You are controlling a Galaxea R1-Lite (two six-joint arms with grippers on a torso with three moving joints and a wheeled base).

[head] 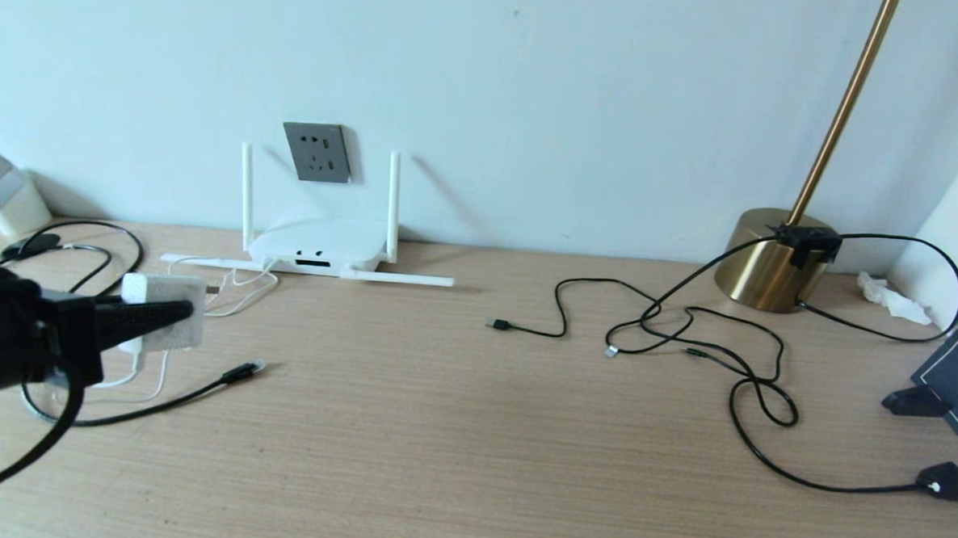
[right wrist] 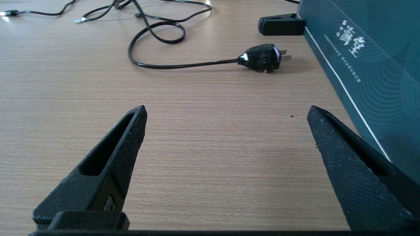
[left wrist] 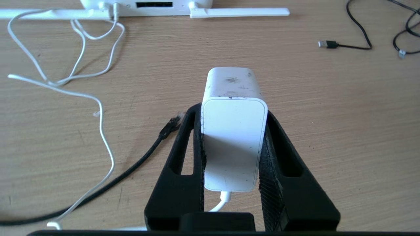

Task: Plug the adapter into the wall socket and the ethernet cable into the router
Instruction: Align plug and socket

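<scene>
- Gripping the adapter (left wrist: 233,131) between both fingers (left wrist: 183,154), the left claw (head: 171,314) is closed on its two sides and carries it above the table (head: 472,430), at the left of the head view.
- The adapter's thin white cord (left wrist: 101,131) leaves its rear end and trails in loose loops over the table to the router (head: 318,250).
- The router sits on the table against the wall, two antennas upright and two lying flat along its front edge, its dark port slot facing the robot.
- The wall socket (head: 317,152) is fixed to the wall just above the router, between the two upright antennas, with nothing plugged in.
- The ethernet cable (head: 158,404) lies on the table below the left claw, its plug (head: 242,371) free and well apart from the router.
- The right claw (right wrist: 226,113) is spread wide and holds nothing, low over the table near a dark teal box (right wrist: 370,59) and a black power plug (right wrist: 262,58).
</scene>
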